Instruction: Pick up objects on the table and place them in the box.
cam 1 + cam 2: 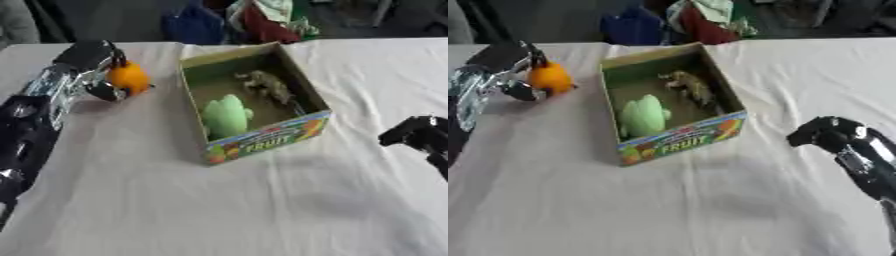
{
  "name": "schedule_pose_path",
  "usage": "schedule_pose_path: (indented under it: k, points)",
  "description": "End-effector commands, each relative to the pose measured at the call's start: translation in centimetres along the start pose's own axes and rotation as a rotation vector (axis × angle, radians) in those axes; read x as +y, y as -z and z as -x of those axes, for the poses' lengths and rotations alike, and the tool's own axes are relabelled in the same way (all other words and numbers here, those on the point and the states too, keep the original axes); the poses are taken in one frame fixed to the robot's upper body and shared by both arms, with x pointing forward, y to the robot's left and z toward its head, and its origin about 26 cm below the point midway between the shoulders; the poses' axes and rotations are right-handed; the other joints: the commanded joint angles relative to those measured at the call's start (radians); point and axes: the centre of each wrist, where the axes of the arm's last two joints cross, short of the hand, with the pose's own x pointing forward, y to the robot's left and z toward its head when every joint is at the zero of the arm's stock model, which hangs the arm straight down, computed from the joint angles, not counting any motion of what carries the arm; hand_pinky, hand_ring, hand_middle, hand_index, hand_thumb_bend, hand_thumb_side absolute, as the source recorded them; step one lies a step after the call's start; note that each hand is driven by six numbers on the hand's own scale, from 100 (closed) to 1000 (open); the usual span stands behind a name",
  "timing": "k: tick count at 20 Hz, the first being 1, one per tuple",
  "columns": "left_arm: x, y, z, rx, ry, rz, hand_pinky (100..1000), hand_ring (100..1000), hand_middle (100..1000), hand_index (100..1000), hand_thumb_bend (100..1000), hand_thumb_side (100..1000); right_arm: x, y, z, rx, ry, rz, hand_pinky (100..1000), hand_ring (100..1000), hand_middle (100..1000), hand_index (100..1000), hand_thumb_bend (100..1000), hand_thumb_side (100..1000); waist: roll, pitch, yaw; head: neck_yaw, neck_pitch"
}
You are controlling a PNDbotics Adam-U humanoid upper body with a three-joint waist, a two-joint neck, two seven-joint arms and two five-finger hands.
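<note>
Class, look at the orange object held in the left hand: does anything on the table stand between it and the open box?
Nothing visible does. The left hand holds the orange object just left of the box; only bare white cloth lies between them.

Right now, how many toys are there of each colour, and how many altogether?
Orange: 1, the orange toy held in the left hand beside the box
Green: 1, the green toy in the box
Brownish: 1, the brownish toy in the box
Total: 3
</note>
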Motion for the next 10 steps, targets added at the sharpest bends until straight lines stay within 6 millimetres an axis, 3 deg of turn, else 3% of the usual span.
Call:
schedule_pose_path:
  k: [1, 2, 3, 7, 10]
  points:
    - [0.9, 0.0, 0.8, 0.023, 0.004, -0.047, 555, 437, 413, 578, 200, 164, -0.6, 0.0, -0.5, -0.003, -0.026, -0.002, 726, 723, 609, 729, 100, 660, -0.002, -0.014, -0.001, 0.0, -0.008]
    - [1.0, 0.0, 0.8, 0.026, -0.002, -0.064, 530, 408, 377, 537, 116, 150, -0.5, 0.0, -0.5, -0.003, -0.026, -0.002, 726, 723, 609, 729, 100, 661, -0.003, -0.014, -0.001, 0.0, -0.008]
    - [1.1, 0.0, 0.8, 0.029, -0.011, -0.084, 519, 395, 361, 519, 100, 155, -0.5, 0.0, -0.5, -0.002, -0.026, -0.001, 726, 723, 609, 729, 100, 659, -0.003, -0.015, 0.0, 0.0, -0.008]
    - [2.1, 0.0, 0.7, 0.017, -0.042, -0.155, 510, 385, 346, 502, 100, 153, -0.6, 0.0, -0.5, -0.004, -0.027, 0.001, 726, 723, 609, 729, 100, 655, -0.004, -0.017, 0.0, 0.0, -0.009]
    - [4.1, 0.2, 0.1, -0.03, -0.05, -0.21, 511, 384, 344, 501, 100, 151, -0.6, 0.0, -0.5, -0.004, -0.025, -0.001, 726, 724, 609, 729, 100, 654, -0.002, -0.019, 0.002, 0.001, -0.009]
